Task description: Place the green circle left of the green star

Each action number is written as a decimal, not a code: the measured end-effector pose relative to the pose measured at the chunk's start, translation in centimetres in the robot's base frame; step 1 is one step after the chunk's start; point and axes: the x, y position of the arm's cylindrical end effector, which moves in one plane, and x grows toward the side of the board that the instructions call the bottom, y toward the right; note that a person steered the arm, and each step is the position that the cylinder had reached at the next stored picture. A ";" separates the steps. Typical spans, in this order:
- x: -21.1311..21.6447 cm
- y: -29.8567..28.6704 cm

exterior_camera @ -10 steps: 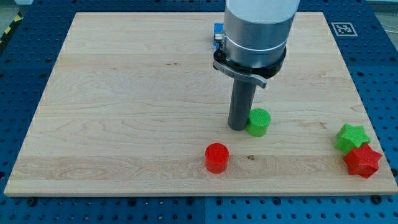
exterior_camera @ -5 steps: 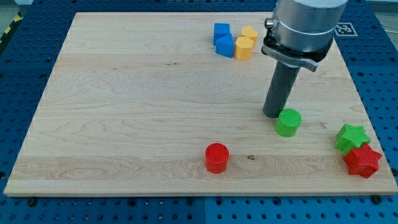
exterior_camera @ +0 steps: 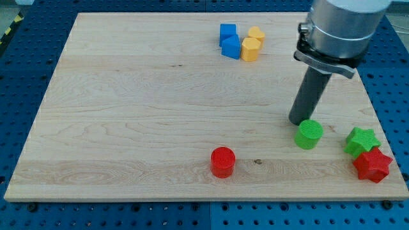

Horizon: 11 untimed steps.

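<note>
While the green circle sits on the wooden board toward the view's lower right, it lies to the view's left of the green star, with a bare strip of board between them. The rod's tip rests just beside the circle, at its upper-left edge, apparently touching it. No gripper is fitted, so nothing is grasped; the rod can only push. The red star touches the green star from below and to the right. Judged from this layout, the task is largely done: the circle is already on the correct side. What remains, at most, is a short push rightward to close the gap without disturbing either star. The red circle lies well apart.
</note>
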 end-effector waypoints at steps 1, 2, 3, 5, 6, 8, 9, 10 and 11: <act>0.5 0.3; 0.5 -1.5; 0.6 -2.9; 1.9 -2.5; 3.0 -2.5; 4.2 -1.0; 4.2 -0.6; 4.2 -0.5; 4.2 0.2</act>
